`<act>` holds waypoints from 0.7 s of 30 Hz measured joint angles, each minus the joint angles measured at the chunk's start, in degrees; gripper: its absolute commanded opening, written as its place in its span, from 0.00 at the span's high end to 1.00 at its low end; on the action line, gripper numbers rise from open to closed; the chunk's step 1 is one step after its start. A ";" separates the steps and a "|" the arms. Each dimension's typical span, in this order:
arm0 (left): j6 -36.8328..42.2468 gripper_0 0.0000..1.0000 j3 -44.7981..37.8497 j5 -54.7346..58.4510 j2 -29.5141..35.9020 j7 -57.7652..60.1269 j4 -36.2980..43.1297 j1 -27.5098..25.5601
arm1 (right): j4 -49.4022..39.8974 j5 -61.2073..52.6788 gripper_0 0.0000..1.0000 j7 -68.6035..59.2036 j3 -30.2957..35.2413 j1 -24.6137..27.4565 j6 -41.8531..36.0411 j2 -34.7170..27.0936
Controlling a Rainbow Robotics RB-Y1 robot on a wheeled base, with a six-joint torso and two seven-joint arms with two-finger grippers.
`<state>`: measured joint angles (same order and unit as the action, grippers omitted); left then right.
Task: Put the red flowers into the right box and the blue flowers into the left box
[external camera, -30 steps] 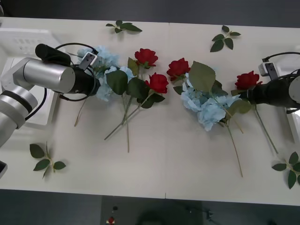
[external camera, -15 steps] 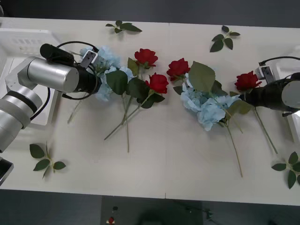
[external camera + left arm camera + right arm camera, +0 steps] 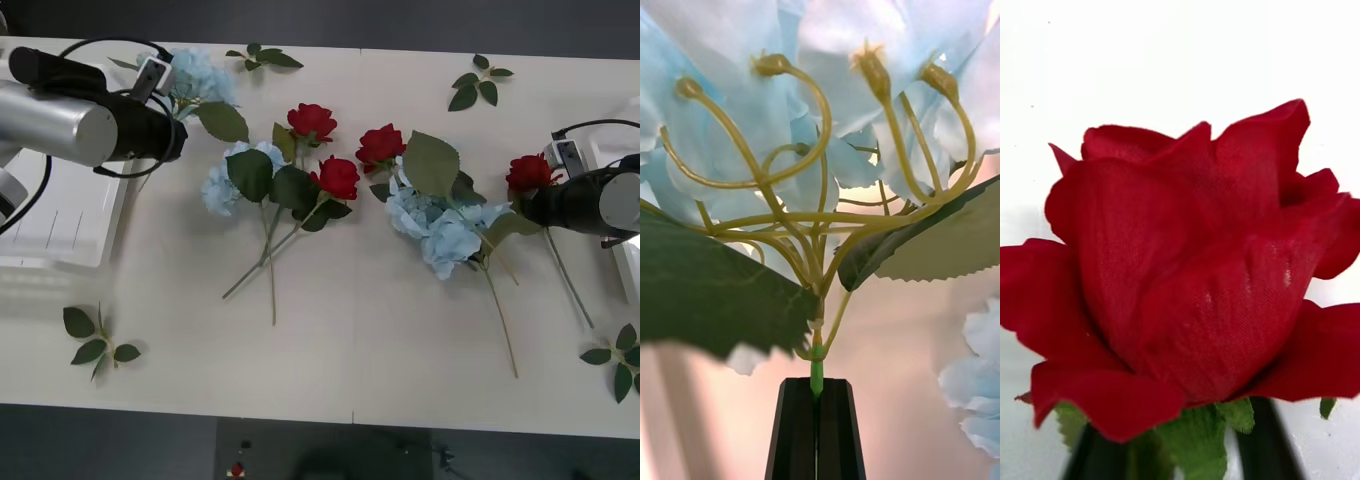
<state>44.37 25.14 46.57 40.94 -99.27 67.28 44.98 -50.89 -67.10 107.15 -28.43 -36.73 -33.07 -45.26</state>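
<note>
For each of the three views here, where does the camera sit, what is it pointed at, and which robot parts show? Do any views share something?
Front view: above the arms, looking down at the table; both arms show, left gripper lifting a blue flower, right gripper at a red rose.
Left wrist view: on the left wrist, facing the blue flower; black fingers shut on its stem.
Right wrist view: on the right wrist, facing the red rose; dark fingers beneath it.
Shared: each wrist view's flower also appears in the front view.

Four red flowers point(image 3: 337, 177), three blue flowers point(image 3: 449, 240), two boxes point(image 3: 60, 225)
</note>
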 measured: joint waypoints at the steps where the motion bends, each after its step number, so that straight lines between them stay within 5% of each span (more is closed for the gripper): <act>1: 0.00 1.00 -0.40 0.90 1.17 0.00 0.99 0.00 | 0.01 -0.01 1.00 0.00 0.00 0.00 0.01 0.00; 11: 0.01 1.00 -7.48 14.28 15.98 0.00 9.16 -2.36 | 0.08 -0.57 1.00 -0.08 0.00 0.00 0.01 0.05; 21: 0.02 1.00 -19.63 24.01 29.89 0.00 21.85 -22.84 | -5.28 -9.51 1.00 -1.04 -0.01 -0.20 -9.38 -5.43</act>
<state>44.39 5.51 70.58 70.83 -99.27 89.13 22.15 -56.17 -76.61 106.12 -28.44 -36.93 -42.45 -50.68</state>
